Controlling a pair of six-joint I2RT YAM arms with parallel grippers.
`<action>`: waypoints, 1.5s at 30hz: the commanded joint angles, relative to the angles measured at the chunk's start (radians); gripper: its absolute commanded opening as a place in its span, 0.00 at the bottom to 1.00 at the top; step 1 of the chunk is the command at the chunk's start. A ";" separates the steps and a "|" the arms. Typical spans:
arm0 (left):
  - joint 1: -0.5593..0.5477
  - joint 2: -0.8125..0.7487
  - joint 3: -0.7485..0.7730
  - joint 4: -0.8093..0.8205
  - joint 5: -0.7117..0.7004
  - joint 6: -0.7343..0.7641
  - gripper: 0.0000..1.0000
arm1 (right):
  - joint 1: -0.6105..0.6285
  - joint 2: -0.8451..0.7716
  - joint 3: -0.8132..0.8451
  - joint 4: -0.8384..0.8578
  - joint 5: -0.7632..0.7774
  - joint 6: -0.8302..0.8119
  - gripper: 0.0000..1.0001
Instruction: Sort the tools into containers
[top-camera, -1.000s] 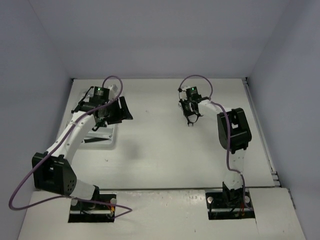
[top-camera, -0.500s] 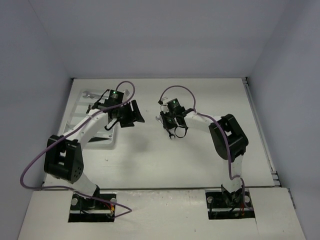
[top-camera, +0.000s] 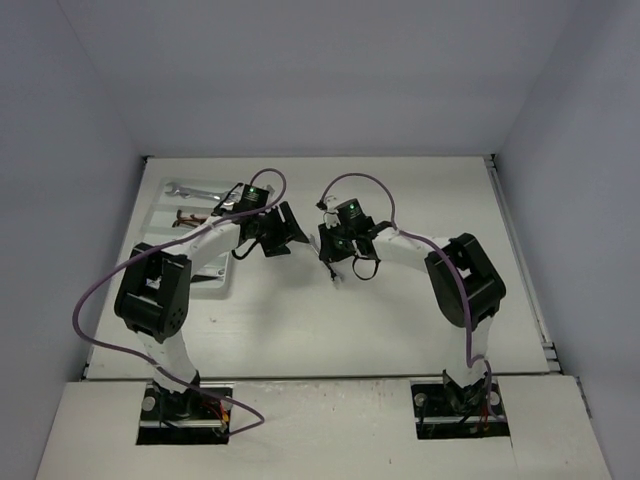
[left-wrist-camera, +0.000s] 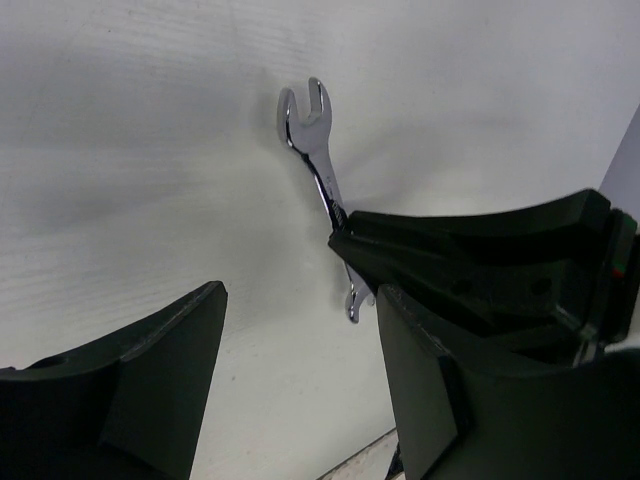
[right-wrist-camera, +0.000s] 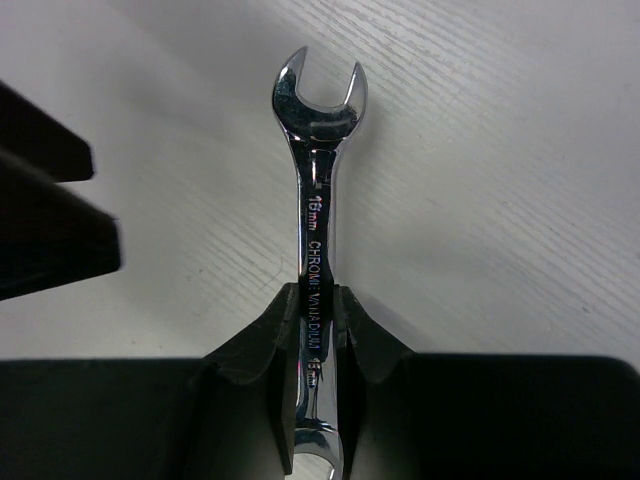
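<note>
My right gripper (right-wrist-camera: 318, 305) is shut on the shaft of a silver wrench (right-wrist-camera: 318, 190) marked 16mm and holds it just above the table, near the middle (top-camera: 337, 258). My left gripper (left-wrist-camera: 300, 375) is open and empty, right beside it on the left (top-camera: 281, 231). In the left wrist view the same wrench (left-wrist-camera: 312, 150) sticks out of the right gripper's black fingers (left-wrist-camera: 470, 255). The white tray (top-camera: 205, 284) lies at the left, partly hidden by the left arm. It holds another silver wrench (top-camera: 185, 189) and red-brown hex keys (top-camera: 190, 215).
Purple cables loop over both arms. The grey walls close in the table at the back and sides. The left arm stretches across the tray's right part.
Both grippers have moved toward the middle of the table: the left one rightward away from the tray, the right one leftward and nearer with the wrench still held.
</note>
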 joint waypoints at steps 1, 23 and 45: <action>-0.017 0.029 0.070 0.125 0.022 -0.072 0.58 | 0.005 -0.091 -0.002 0.117 -0.068 0.039 0.00; -0.037 0.076 0.115 0.254 0.018 -0.144 0.00 | 0.006 -0.177 -0.024 0.210 -0.147 0.103 0.00; 0.483 0.106 0.269 0.323 0.039 -0.123 0.00 | -0.209 -0.618 -0.259 0.043 0.003 0.024 0.64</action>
